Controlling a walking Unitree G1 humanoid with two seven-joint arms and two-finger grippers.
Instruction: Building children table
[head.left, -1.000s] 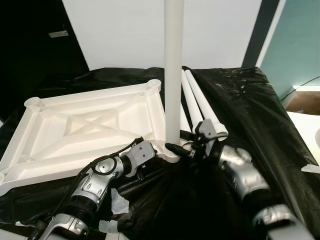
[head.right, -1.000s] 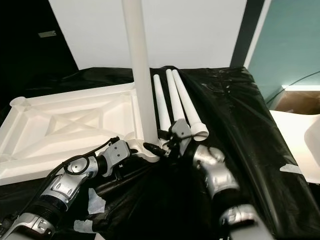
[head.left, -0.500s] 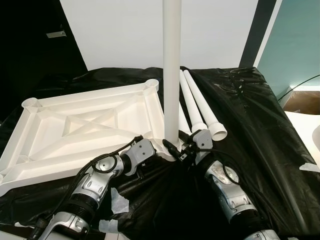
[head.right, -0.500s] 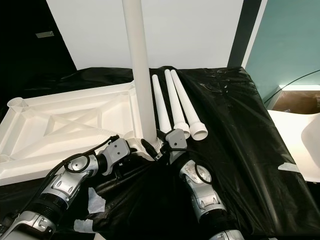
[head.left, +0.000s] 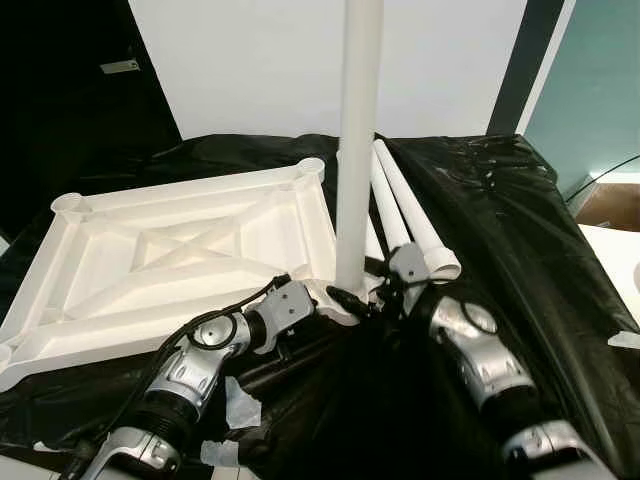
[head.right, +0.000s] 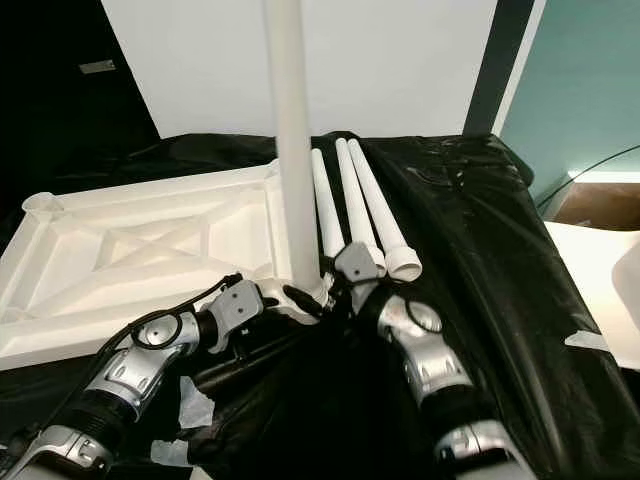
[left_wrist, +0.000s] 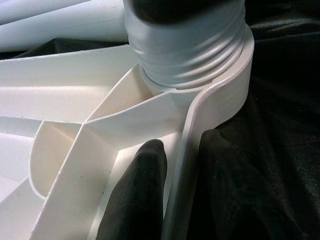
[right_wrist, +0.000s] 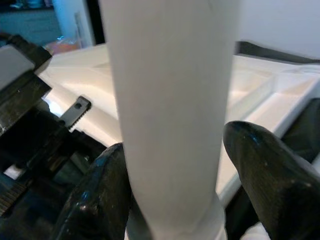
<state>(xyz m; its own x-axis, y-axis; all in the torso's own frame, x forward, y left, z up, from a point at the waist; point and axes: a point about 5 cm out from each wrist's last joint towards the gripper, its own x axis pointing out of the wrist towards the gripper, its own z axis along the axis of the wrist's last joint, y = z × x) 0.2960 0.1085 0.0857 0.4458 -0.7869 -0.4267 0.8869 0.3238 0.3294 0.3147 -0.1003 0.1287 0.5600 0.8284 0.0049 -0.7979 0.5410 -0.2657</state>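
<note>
Black plastic sheeting (head.left: 500, 230) covers the work surface, wrinkled and glossy, with bits of pale tape (head.left: 238, 405) stuck near its front edge. On it lies the white table top (head.left: 170, 255), upside down so its ribs and crossed braces face up, with round sockets at the corners. One white table leg (head.left: 358, 150) stands upright in the near right corner socket (left_wrist: 220, 95), its threaded end seated in the ring as the left wrist view shows. Three spare legs (head.right: 365, 205) lie side by side on the sheeting just behind that corner, their wide ends toward the robot.

The right gripper (right_wrist: 170, 200) reaches in from the right and is open around the upright leg near its base, one black finger (right_wrist: 262, 170) on each side, with a gap between the right-hand finger and the white tube. The left gripper (left_wrist: 175, 195) comes in from the front left and pinches the rim of the table top right beside the socket: one finger (left_wrist: 142, 190) sits inside the rim, the other outside on the black sheeting side, with the thin white wall between them.
</note>
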